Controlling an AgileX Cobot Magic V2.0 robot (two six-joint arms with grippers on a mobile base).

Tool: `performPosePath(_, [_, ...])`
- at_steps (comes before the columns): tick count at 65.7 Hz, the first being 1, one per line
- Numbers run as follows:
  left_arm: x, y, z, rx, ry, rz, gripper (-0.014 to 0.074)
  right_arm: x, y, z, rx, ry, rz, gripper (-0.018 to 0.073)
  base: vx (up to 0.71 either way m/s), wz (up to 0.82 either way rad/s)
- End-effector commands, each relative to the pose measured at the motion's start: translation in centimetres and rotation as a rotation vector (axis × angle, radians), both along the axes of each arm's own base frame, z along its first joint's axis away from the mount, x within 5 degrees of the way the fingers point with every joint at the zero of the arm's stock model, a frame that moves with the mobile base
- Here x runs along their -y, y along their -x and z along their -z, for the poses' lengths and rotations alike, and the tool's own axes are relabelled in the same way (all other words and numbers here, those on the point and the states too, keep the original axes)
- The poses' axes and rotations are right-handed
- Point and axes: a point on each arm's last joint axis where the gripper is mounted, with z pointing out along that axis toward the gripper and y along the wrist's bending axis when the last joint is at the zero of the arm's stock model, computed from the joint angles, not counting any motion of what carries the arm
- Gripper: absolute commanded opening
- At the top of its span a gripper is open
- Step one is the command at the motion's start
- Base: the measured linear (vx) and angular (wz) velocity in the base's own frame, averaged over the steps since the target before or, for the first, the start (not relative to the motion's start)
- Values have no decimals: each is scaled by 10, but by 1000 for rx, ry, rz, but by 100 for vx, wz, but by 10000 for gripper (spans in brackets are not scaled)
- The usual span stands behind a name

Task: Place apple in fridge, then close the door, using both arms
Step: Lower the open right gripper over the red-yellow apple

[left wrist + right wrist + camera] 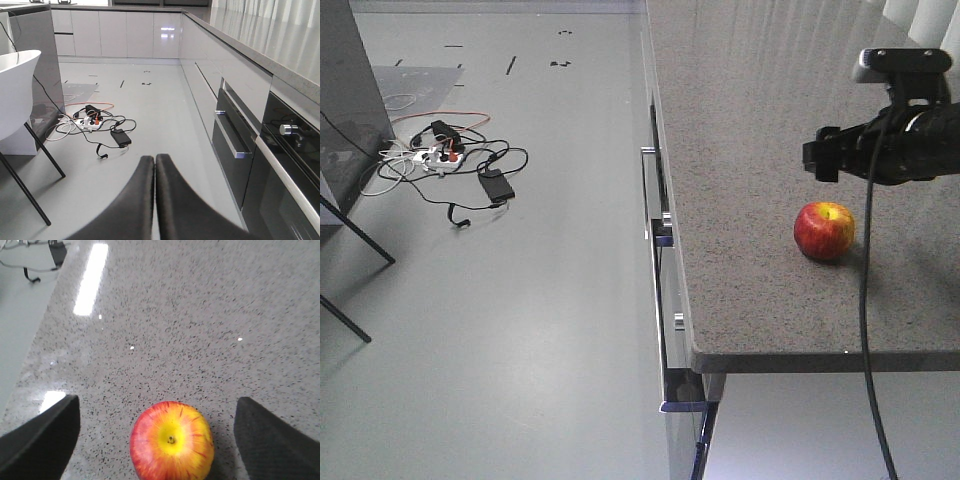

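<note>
Red apple (171, 442) sits ungripped below the wide-open right tool (155, 402); left tool (154, 159) closed, empty.

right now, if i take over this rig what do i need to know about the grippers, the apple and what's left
Left gripper: jaws shut and empty, over the floor.
Right gripper: jaws open, above the apple, not yet around it.
The apple sits stem up on the speckled counter.
Fridge and door: I cannot make them out in these views.
Done: nothing yet, the apple is not grasped.
Left: close on the apple, carry it to the fridge, set it inside, shut the door.
</note>
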Motion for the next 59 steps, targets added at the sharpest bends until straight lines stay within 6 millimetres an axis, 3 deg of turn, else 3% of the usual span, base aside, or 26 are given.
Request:
performPosePath(1, [1, 0, -2, 69, 7, 14, -7, 3, -7, -19, 93, 21, 6, 595, 0, 0])
performPosePath(21, [1, 0, -2, 69, 7, 14, -7, 3, -22, 13, 18, 23, 11, 595, 0, 0])
performPosePath(59, [1, 0, -2, 69, 7, 14, -7, 10, -35, 54, -98, 34, 27, 595, 0, 0])
